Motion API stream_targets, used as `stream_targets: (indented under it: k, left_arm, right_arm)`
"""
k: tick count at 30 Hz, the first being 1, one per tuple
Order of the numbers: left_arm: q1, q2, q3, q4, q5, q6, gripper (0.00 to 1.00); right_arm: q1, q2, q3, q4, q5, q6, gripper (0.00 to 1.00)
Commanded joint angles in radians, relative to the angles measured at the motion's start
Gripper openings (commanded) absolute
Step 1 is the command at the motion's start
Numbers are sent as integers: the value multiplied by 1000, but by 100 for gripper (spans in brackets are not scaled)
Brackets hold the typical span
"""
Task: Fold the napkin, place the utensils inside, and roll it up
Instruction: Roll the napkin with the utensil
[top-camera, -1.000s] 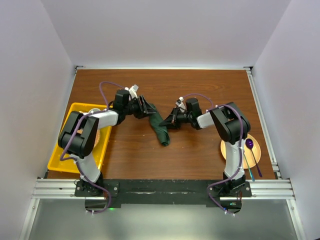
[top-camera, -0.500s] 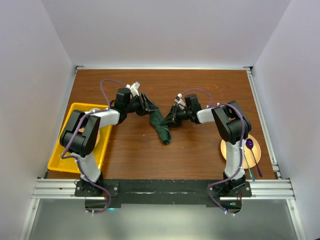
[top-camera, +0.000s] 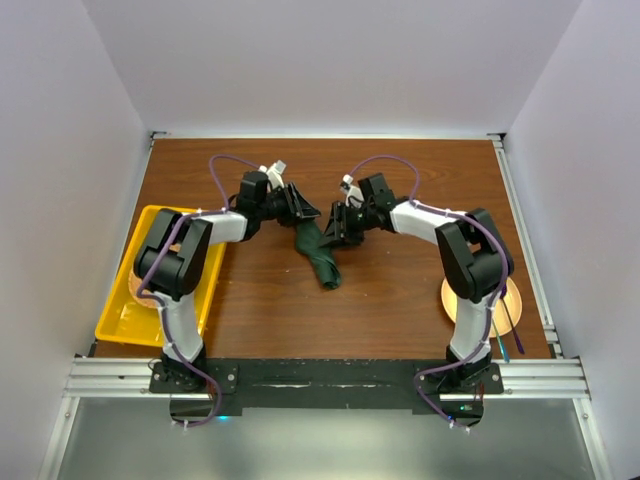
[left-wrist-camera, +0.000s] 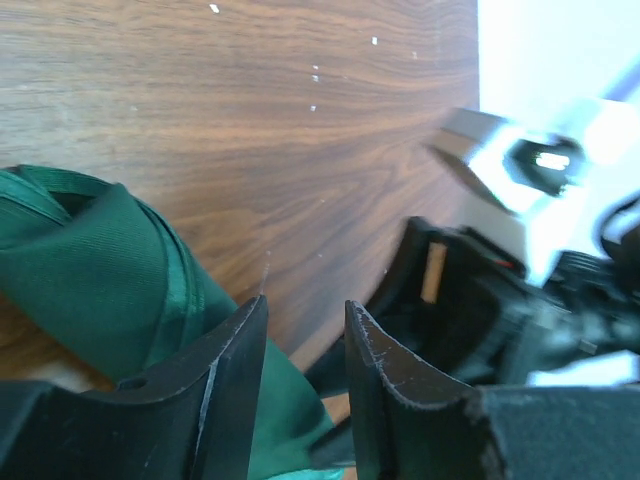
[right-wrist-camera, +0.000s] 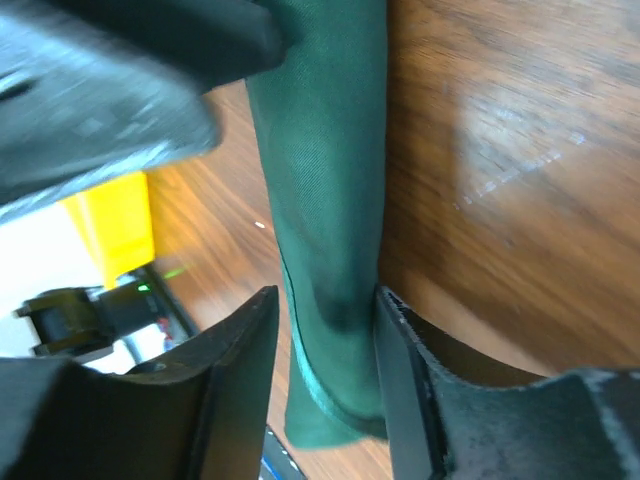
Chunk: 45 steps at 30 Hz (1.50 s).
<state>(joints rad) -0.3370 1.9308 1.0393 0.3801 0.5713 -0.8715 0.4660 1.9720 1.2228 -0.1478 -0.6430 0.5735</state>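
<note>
Bases of both arms sit on the aluminium rail (top-camera: 330, 378) at the near table edge. Just beyond, on the right: orange plate (top-camera: 512, 290), partly under the right arm's elbow, with the utensils (top-camera: 514, 328) lying over its near rim as thin dark sticks; finer detail too small to tell. On the left: yellow tray (top-camera: 125, 325) at the table's left edge. Centre of the table (top-camera: 400, 320): napkin (top-camera: 322, 258), dark green cloth, not flat but gathered into a narrow, slightly bent roll running near to far, a stitched hem showing along its folds. Its far end lies between the two claws. On the right gripper (right-wrist-camera: 325, 300) the fingers are spread and straddle the roll, cloth filling the gap; whether they press it, cannot tell. On the left gripper (left-wrist-camera: 305, 312) the fingers stand apart, cloth showing in much of the gap and bare wood only near the tips, cloth bunched beside and under one finger. The claws face each other, close together. Open wood lies either side of the roll and across the far strip up to the white back wall (top-camera: 330, 60).
</note>
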Motion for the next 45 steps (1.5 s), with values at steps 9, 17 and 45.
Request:
stream_targets:
  k: [9,17,45]
  left_arm:
    - [19,57,65,2,-11,52,40]
    - [35,88,77,-4,-11,66,40]
    - [108,165,185,-10,19,54,41]
  right_arm:
    - [77,-119,109,-164,56,-158,40]
    - [79,-71,-61,16,-3,-110,16]
    - [103,-101,-134,77,-18,-84,11]
